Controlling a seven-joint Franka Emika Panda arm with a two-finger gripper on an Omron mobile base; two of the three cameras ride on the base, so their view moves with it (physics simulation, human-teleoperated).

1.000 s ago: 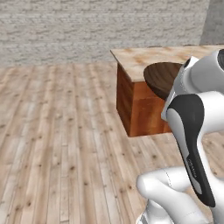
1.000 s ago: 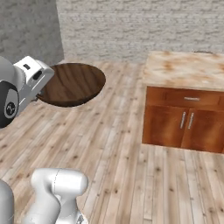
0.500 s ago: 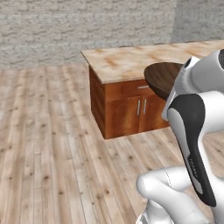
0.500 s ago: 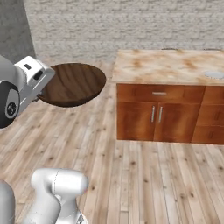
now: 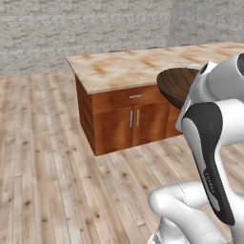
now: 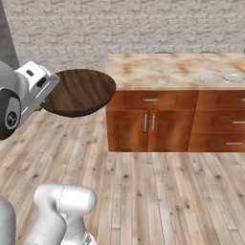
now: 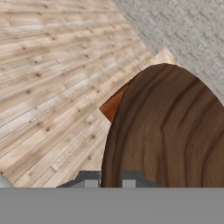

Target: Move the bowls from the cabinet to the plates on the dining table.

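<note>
- Gripper (image 7: 109, 178): jaws nearly closed, clamped on the rim of the brown bowl (image 6: 79, 92), one finger on each side of the edge.
- Brown bowl: carried in the air above the wooden floor (image 6: 158, 191), short of the dining table (image 6: 177, 72), near its end corner; not touching the top.
- Dining table: marbled top over brown doors and drawers.
- Two white plates (image 6: 209, 78) lie side by side on the table top, toward its far right, well apart from the bowl.
- Grey brick wall (image 6: 119, 28) behind the table.
</note>
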